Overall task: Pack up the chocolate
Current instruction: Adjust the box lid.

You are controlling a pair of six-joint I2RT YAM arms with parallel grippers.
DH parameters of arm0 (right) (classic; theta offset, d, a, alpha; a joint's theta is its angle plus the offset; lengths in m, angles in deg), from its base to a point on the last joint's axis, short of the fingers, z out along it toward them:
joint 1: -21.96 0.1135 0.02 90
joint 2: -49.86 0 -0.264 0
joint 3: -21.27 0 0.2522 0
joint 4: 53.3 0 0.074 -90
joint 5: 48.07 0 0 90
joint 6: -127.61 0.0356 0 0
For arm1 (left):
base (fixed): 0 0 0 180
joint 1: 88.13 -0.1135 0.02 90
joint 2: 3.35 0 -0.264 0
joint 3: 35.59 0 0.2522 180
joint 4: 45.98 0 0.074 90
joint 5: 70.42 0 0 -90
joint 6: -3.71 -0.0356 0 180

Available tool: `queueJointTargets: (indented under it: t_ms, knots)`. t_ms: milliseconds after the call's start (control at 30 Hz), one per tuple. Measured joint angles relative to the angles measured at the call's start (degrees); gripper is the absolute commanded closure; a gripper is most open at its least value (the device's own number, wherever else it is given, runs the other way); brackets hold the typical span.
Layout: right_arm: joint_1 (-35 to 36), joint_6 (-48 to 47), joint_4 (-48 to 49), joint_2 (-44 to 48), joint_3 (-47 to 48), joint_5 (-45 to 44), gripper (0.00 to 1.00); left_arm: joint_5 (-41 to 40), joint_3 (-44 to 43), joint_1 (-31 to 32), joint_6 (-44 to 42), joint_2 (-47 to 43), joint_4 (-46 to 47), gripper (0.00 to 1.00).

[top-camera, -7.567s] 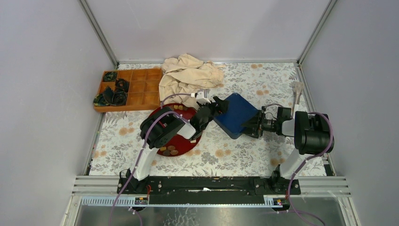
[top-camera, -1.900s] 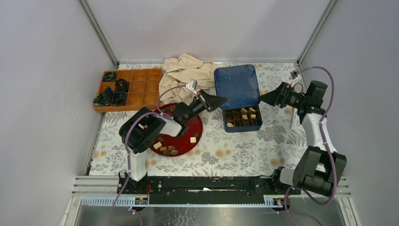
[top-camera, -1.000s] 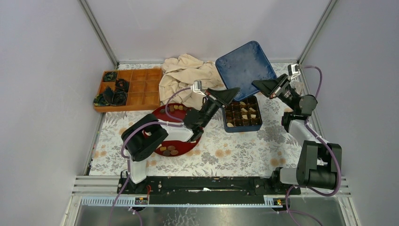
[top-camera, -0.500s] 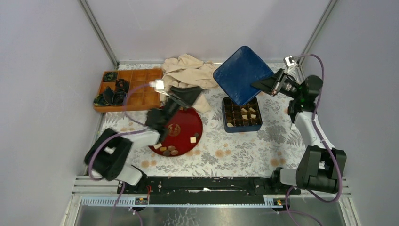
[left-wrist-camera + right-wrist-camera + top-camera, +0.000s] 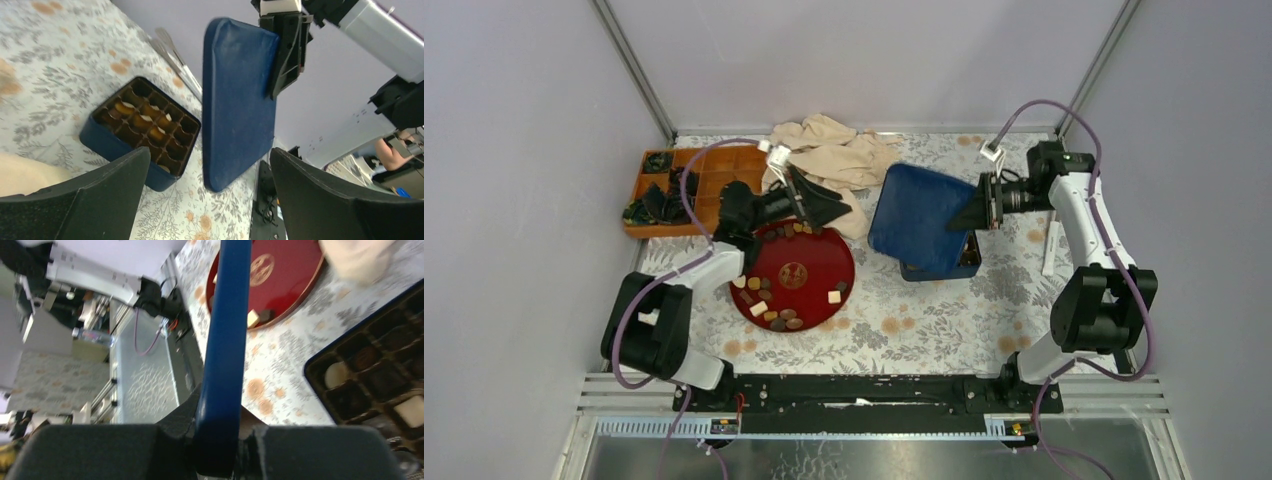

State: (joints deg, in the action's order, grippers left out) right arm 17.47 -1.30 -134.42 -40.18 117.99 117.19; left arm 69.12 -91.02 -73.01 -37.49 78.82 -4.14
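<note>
Right end effector (image 5: pixel 977 208) pinches lid (image 5: pixel 919 218) by edge, tilted off box (image 5: pixel 140 132) beneath (cells exposed for filling). Left end effector (image 5: pixel 829 203) wide, empty, near chocolate (image 5: pixel 769 318).

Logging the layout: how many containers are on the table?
3: an orange divided tray back left, a red plate centre, an open blue box right of it, its lid in the right gripper. The cloth could hide more.

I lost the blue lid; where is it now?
Top view, right of centre: the blue lid hangs tilted in the right gripper, close to the open box.
</note>
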Motion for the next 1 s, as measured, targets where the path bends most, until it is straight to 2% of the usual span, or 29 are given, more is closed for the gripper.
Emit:
queueJointTargets:
  t_ms: [133,200,267,333,400,433,500,633,733,867,1000]
  knots:
    - [3.15,-8.31,-9.29,-0.85,-0.33,-1.22,1.0,1.92,-3.45,3.96,-2.16,4.68,-3.65,0.08]
    - [4.09,-10.47,-11.87,-0.72,-0.33,-1.11,1.0,2.64,-5.03,5.84,-2.45,6.51,-3.76,0.13]
    - [4.28,-11.78,-13.35,-0.74,-0.33,-1.09,1.0,3.5,-6.19,7.67,-2.16,8.13,-3.08,0.22]
    - [4.66,-12.63,-14.27,-0.74,-0.31,-1.07,1.0,4.26,-7.61,9.75,-1.38,10.45,-2.1,0.42]
    - [5.09,-13.07,-14.73,-0.74,-0.31,-1.07,1.0,4.74,-8.24,11.41,0.76,12.74,0.09,0.87]
    - [5.4,-13.29,-14.86,-0.74,-0.31,-1.07,0.99,5.05,-8.24,12.13,2.62,14.05,2.19,1.0]
    - [5.53,-13.92,-14.73,-0.74,-0.31,-2.93,0.87,7.43,-8.2,12.92,8.09,16.74,9.88,1.0]
    - [5.27,-13.86,-15.1,-0.55,-0.28,-1.27,0.49,7.74,-8.13,12.92,18.62,21.07,22.34,1.0]
    - [4.59,-12.92,-15.15,-0.07,-0.33,0.42,0.34,4.24,-5.84,12.92,22.62,21.51,26.45,1.0]
    - [-0.04,-9.73,-13.38,2.99,-1.92,4.15,0.32,-1.95,-1.4,13.18,24.55,18.14,28.81,1.0]
    - [-2.56,-2.95,-7.43,7.02,-6.03,7.63,0.4,-8.39,-0.35,14.38,25.27,14.99,30.71,1.0]
